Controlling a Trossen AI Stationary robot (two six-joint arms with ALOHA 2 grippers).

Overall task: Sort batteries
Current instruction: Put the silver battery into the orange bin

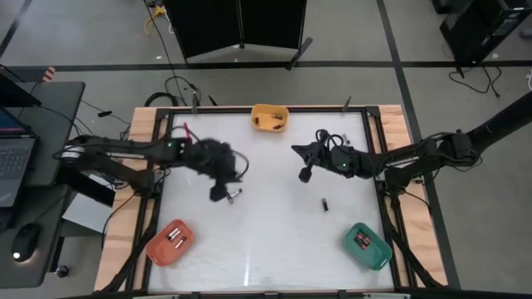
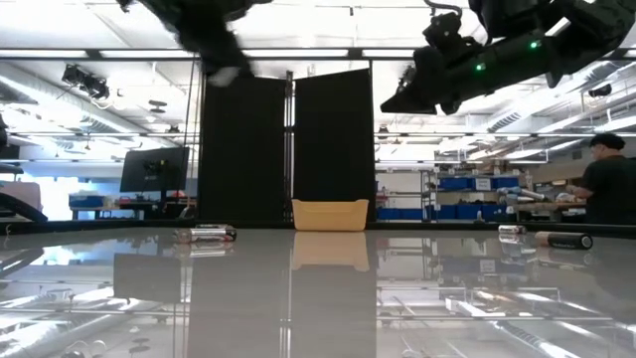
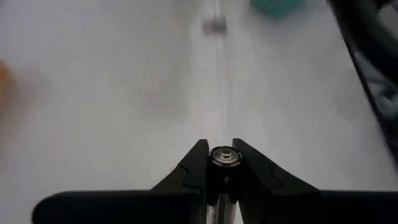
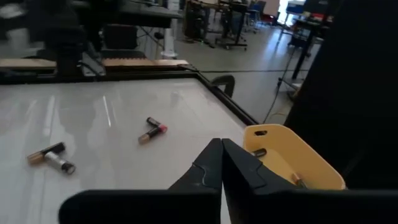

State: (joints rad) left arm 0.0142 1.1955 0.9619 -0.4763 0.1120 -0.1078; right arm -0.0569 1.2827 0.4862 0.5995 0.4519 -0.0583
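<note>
A battery (image 3: pixel 225 157) sits clamped between the left gripper's (image 3: pixel 219 163) fingers (image 3: pixel 193 171).

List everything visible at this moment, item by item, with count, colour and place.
yellow bin: one, at the table's far edge, middle; small items inside, hard to make out
orange bin: one, near left corner, two batteries inside
green bin: one, near right corner, red-marked batteries inside
loose batteries: several, on the table, a dark one right of centre, crossed ones left of centre
held battery: one, silver-topped, clamped in the left pincer
table: one, white top, wooden frame
laptop: one, on the desk left of the table
left pincer: shut on a battery, over the table's left half
right pincer: shut, empty, over the table's right half
</note>
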